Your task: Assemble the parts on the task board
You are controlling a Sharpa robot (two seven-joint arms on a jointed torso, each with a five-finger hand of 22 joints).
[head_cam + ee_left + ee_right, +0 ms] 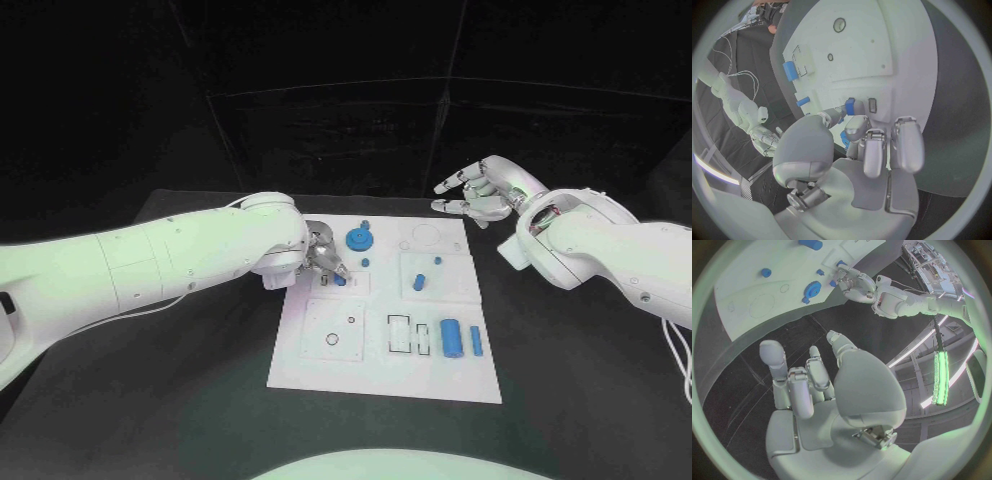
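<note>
The white task board (pixel 389 350) lies in the middle of the black table. My left hand (pixel 325 258) is low over the board's left side and pinches a small blue part (pixel 340 281) between thumb and finger, above the board's surface. In the left wrist view that blue part (pixel 850 106) stands beside a small rectangular slot (pixel 872 105), in front of my left hand (pixel 867 145). My right hand (pixel 483 190) hovers off the board's far right corner with its fingers spread and nothing in it; the right wrist view shows this hand (pixel 817 385) above bare table.
On the board are a blue gear (pixel 359 239), a small blue peg (pixel 366 262), a blue piece (pixel 420 281), a blue cylinder (pixel 453 337) and a blue bar (pixel 476 341). Empty slots (pixel 408 336) lie at the near middle.
</note>
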